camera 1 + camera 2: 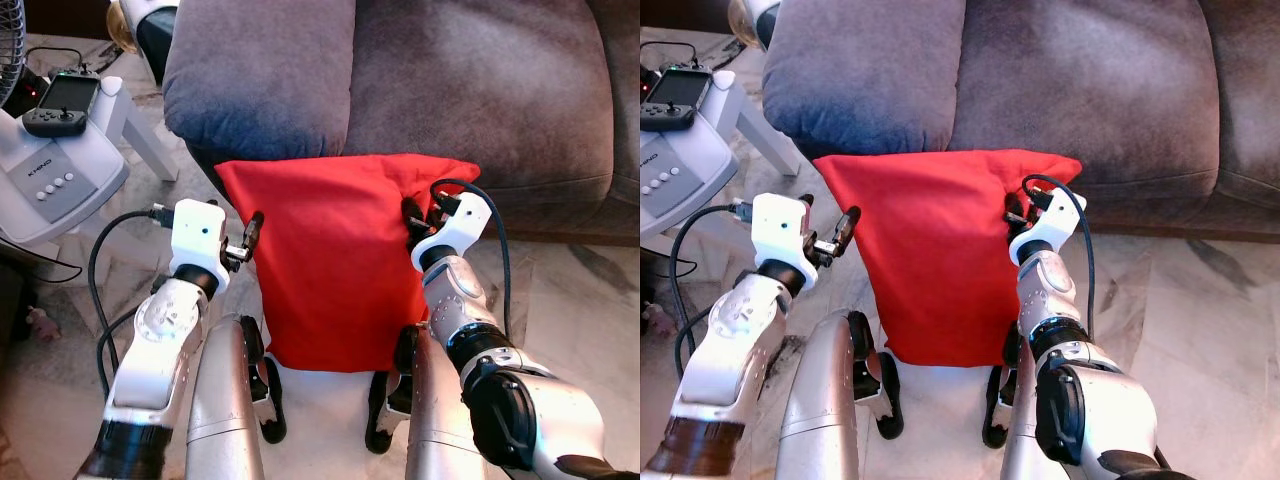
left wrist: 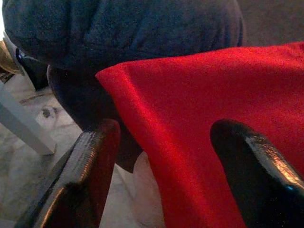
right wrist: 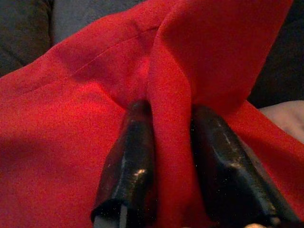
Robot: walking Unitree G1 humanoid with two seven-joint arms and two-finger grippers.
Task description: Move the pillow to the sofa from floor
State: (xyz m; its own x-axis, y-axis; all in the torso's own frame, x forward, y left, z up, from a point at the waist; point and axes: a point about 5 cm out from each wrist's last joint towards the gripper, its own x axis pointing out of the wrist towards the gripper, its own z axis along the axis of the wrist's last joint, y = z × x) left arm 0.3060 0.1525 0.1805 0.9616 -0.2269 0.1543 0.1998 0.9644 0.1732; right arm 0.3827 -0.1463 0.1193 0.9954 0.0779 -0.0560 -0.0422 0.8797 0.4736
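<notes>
Pinching a fold of the red pillow (image 1: 335, 265), right end effector (image 3: 171, 156) anchors it; left end effector (image 2: 164, 166) gapes wide beside its edge, probably for a two-sided lift to the sofa (image 1: 450, 90).

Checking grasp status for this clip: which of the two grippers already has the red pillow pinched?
The right gripper: its fingers are shut on a fold of the pillow at its right edge. The left gripper is open, straddling the pillow's left edge without clamping.

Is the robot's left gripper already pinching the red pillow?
No, the left gripper is open, its fingers straddling the red pillow's edge.
</notes>
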